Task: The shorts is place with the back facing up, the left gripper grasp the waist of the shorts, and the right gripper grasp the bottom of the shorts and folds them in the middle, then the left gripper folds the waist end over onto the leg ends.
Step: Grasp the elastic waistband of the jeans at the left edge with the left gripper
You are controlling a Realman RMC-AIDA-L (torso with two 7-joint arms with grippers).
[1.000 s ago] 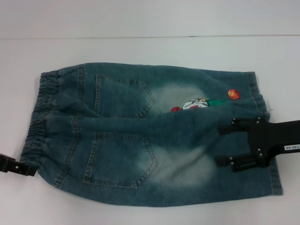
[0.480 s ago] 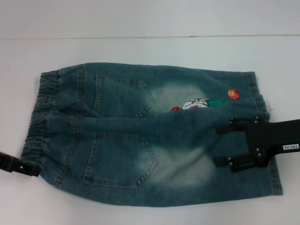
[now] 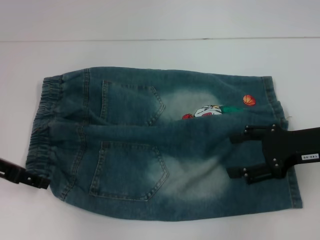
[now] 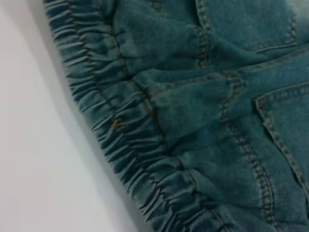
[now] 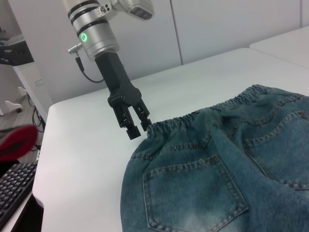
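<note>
My left gripper [image 3: 44,181] is wide at the waist end [image 3: 42,125]; right gripper [image 3: 235,156] wide over the shorts [image 3: 150,150] (soft denim, grab hems).

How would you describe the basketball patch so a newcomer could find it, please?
Blue denim shorts lie flat on the white table. At the leg end, just above the right gripper, sits the basketball patch: small, round and orange, unlike the larger white cartoon embroidery beside it.
</note>
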